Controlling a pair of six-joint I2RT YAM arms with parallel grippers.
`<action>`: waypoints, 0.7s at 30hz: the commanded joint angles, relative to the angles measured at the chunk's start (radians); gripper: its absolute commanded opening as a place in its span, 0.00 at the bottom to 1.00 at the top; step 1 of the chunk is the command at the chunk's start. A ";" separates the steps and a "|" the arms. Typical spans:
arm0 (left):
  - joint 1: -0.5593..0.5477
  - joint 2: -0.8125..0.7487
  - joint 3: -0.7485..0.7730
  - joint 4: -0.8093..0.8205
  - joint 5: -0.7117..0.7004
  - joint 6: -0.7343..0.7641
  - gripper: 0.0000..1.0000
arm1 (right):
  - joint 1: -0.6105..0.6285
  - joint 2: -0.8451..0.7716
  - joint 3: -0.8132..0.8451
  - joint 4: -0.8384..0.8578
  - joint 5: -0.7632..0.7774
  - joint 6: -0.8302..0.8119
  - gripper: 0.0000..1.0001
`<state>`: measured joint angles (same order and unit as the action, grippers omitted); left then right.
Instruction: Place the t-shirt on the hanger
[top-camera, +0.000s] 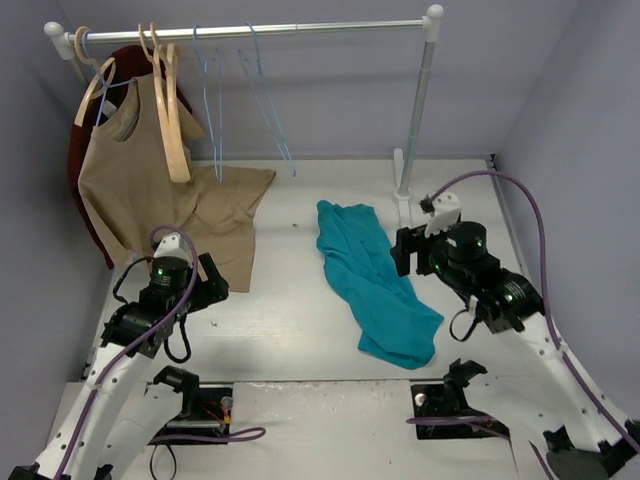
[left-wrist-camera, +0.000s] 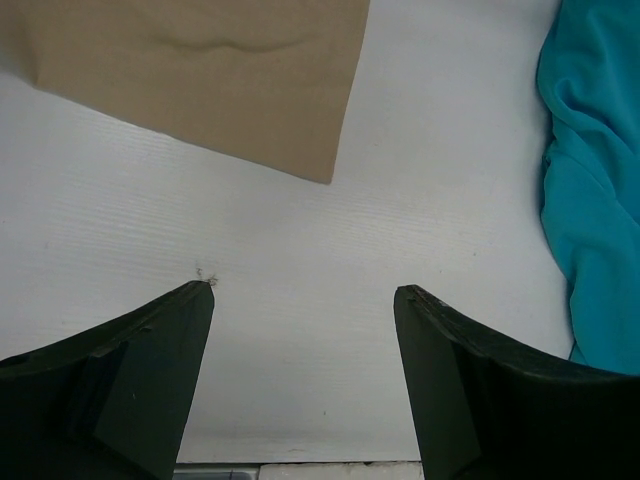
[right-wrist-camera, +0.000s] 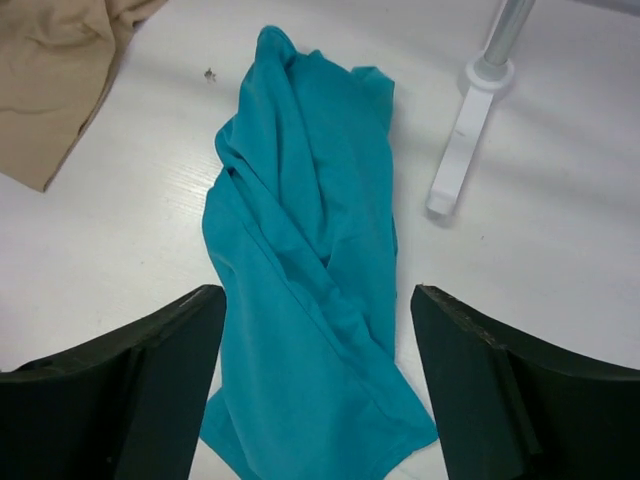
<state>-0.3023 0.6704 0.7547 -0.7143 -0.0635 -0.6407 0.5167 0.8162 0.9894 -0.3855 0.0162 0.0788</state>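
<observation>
Teal t-shirt (top-camera: 375, 285) lies crumpled mid-frame on the bench (top-camera: 300, 330), a long diagonal strip. Right jaws gape wide just right of it. Left jaws are open too, lower left. Hanger (top-camera: 217, 150) dangles from the rail (top-camera: 300, 30), upper left.

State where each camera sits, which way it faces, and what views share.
Top external: above and behind, facing down at the t-shirt and rail; left arm and right arm show.
Left wrist: on the left arm, facing down at the tan cloth; its open fingers show.
Right wrist: on the right arm, facing down at the t-shirt; its open fingers show.
Shared: the t-shirt, in all three.
</observation>
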 joint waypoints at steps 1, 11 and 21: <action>-0.008 0.000 0.014 0.052 0.016 -0.027 0.73 | -0.003 0.131 0.009 0.095 -0.007 0.029 0.74; -0.009 -0.031 0.023 -0.051 0.019 -0.042 0.73 | -0.046 0.628 0.055 0.375 -0.231 0.000 0.50; -0.009 -0.101 0.035 -0.157 -0.004 -0.045 0.73 | -0.046 0.988 0.273 0.474 -0.325 -0.019 0.53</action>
<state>-0.3069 0.5777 0.7547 -0.8452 -0.0494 -0.6697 0.4717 1.7737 1.1927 -0.0006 -0.2588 0.0666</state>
